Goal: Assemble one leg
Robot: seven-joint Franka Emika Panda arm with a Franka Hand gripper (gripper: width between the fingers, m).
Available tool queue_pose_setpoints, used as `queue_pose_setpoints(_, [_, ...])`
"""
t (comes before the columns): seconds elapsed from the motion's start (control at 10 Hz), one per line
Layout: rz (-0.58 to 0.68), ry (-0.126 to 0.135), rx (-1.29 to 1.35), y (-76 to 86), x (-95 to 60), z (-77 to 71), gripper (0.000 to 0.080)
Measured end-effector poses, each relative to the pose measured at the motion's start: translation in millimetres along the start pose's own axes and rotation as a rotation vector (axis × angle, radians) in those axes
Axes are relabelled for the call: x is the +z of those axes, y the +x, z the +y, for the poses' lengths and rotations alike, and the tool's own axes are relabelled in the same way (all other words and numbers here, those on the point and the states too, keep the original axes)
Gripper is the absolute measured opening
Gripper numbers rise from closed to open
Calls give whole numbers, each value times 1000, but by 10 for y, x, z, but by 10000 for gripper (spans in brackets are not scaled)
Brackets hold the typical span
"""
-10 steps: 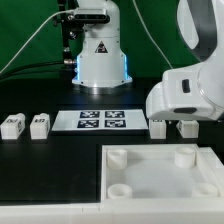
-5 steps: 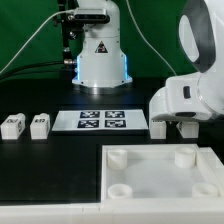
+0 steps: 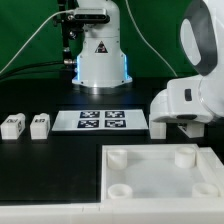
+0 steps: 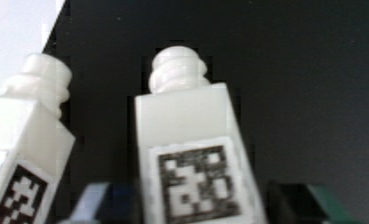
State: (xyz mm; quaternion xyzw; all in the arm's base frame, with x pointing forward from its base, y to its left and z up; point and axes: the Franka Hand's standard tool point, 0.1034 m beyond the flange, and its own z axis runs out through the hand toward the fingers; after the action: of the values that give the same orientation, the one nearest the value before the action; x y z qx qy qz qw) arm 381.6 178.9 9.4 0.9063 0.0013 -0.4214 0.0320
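My gripper hangs low at the exterior view's right, over two small white legs behind the tray. In the wrist view the gripper is closed on one leg. This leg has a ribbed tip and a black-and-white tag, and the fingertips are against its sides. A second leg lies beside it, outside the jaws. In the exterior view both legs are partly hidden under the hand, with their lower parts showing. Two more legs lie at the exterior view's left.
The large white square tray-like piece with round corner sockets fills the front right. The marker board lies flat in the middle, in front of the robot base. The table is black.
The gripper has sunk slightly lower over the right pair of legs and now hides more of them. The right-hand leg of this pair has also shifted and turned slightly to the right. Nothing else has moved.
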Motion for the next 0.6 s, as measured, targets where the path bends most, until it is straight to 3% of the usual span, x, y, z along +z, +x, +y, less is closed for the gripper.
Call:
queue_pose_setpoints(0.1, [0,0,0,0,-1,0,289])
queue_pose_setpoints(0.6, [0,0,0,0,-1,0,289])
